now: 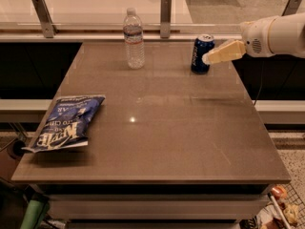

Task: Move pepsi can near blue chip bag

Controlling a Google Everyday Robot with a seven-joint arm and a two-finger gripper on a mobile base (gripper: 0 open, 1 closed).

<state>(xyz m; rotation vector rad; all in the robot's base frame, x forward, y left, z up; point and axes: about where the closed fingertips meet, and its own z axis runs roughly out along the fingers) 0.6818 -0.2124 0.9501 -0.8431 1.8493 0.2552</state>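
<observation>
The pepsi can (pixel 200 53) stands upright near the far right edge of the brown table (pixel 157 128). The blue chip bag (pixel 65 123) lies flat at the near left edge, far from the can. My gripper (pixel 209 58) reaches in from the right on a white arm (pixel 274 35); its cream fingertips are at the can's right side, touching or nearly touching it.
A clear plastic water bottle (pixel 134 38) stands upright at the far middle of the table, left of the can. A railing with metal posts (pixel 165 11) runs behind the table. Clutter sits on the floor at the lower right (pixel 281 209).
</observation>
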